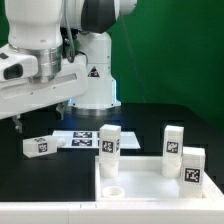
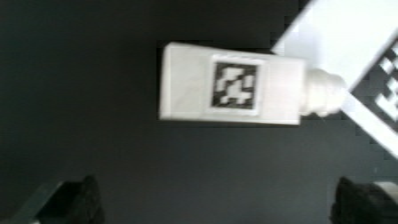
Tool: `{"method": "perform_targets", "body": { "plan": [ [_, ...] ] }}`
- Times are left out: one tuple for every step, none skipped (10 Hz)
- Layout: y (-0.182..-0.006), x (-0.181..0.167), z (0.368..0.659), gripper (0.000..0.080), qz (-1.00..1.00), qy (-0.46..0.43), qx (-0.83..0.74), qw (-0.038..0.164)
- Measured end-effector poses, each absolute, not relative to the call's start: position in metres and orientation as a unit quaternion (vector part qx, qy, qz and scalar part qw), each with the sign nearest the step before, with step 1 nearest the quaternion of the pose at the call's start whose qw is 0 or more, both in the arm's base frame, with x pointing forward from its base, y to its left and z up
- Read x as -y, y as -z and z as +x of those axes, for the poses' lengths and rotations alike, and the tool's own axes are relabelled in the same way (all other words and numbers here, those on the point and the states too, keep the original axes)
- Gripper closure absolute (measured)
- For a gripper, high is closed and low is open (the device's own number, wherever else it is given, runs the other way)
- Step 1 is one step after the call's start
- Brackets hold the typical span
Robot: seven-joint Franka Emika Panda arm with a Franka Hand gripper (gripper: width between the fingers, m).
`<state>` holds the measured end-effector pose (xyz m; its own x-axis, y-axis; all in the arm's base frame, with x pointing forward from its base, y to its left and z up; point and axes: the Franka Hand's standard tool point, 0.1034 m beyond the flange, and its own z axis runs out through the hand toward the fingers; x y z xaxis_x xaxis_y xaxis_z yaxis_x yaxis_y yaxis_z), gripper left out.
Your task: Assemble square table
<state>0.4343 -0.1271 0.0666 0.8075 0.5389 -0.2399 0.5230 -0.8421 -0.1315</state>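
The white square tabletop [image 1: 150, 190] lies at the front of the exterior view's right, with a round socket [image 1: 112, 187] showing at its near left corner. Three white tagged legs stand upright on it, at the back left [image 1: 110, 143], back right [image 1: 173, 140] and right [image 1: 193, 165]. One more leg [image 1: 40, 146] lies flat on the black table further left. My gripper [image 1: 40, 115] hangs open above that lying leg, apart from it. In the wrist view the leg [image 2: 231, 85] lies ahead of the gripper [image 2: 219, 205], tag up, its screw end towards the marker board. Nothing is between the dark fingertips [image 2: 75, 200].
The marker board [image 1: 80, 140] [image 2: 356, 60] lies flat on the table behind the tabletop. The arm's white base [image 1: 95, 80] stands behind it. A green wall closes the back.
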Motion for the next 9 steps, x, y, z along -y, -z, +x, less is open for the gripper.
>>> {"method": "perform_targets", "body": {
  "plan": [
    [-0.066, 0.127, 0.436, 0.0151, -0.954, -0.133, 0.267, 0.027],
    [-0.066, 0.126, 0.436, 0.0151, -0.960, -0.134, 0.245, 0.025],
    [-0.066, 0.125, 0.436, 0.0151, -0.968, -0.134, 0.212, 0.021],
    [-0.065, 0.126, 0.435, 0.0151, -0.971, -0.135, 0.195, 0.020],
    [-0.062, 0.131, 0.435, 0.0151, -0.984, -0.150, 0.087, 0.029],
    [-0.057, 0.136, 0.435, 0.0151, -0.986, -0.160, 0.007, 0.041],
    [-0.055, 0.137, 0.431, 0.0151, -0.978, -0.185, -0.076, 0.065],
    [-0.061, 0.136, 0.433, 0.0151, -0.954, -0.229, -0.166, 0.097],
    [-0.058, 0.142, 0.446, 0.0151, -0.954, -0.215, -0.187, 0.089]
  ]
}}
